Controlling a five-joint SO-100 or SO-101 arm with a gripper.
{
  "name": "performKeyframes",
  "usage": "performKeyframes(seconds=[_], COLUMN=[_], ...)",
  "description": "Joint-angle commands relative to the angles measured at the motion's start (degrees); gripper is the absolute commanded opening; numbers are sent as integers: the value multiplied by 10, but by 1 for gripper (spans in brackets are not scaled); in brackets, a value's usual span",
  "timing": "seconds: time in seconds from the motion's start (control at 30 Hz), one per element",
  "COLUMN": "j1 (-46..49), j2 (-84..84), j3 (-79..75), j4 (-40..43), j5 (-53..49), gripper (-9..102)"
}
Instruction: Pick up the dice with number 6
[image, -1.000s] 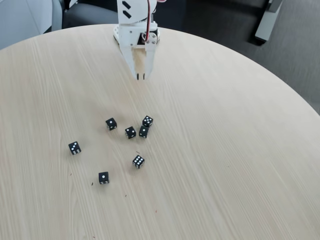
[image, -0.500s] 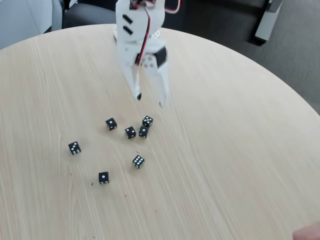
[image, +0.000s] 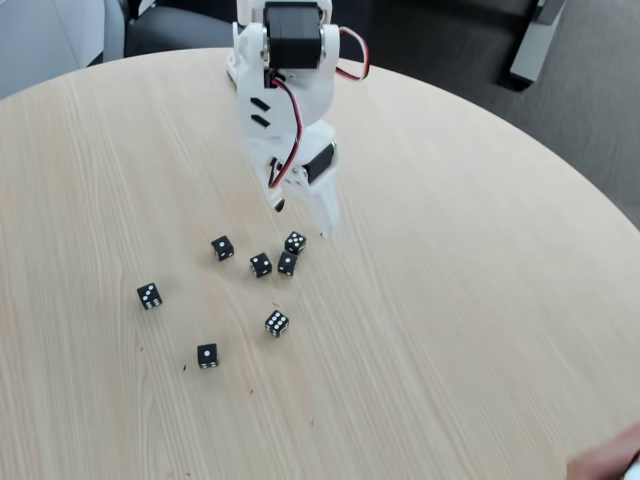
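Round pale wood table (image: 470, 300), dark floor (image: 590, 110) beyond its far edge.
Gripper (image: 302, 220) spread wide; the six-pip die (image: 149, 295) sits near the middle, just below the dice cluster.

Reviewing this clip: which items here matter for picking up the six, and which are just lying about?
Job in hand:
- tool, open, above the dice cluster
- crowded-face die just below the cluster, likely the six; pips too small to count surely

Lying about:
- other black dice, such as the one-pip die
- table
- hand at the lower right corner
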Motion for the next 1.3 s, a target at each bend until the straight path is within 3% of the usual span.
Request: performKeyframes(seconds=[0.0,0.2,0.43,0.9,1.27], j1=[7,8,10,140,102], j2=[3,-52,-71,-133,-134], j3=[-26,-27,-27,-27,-27], j4=[1,-13,-138,-181,-177], j5=[-33,-82,-105,-219,-134], gripper=[28,29,27,29,30])
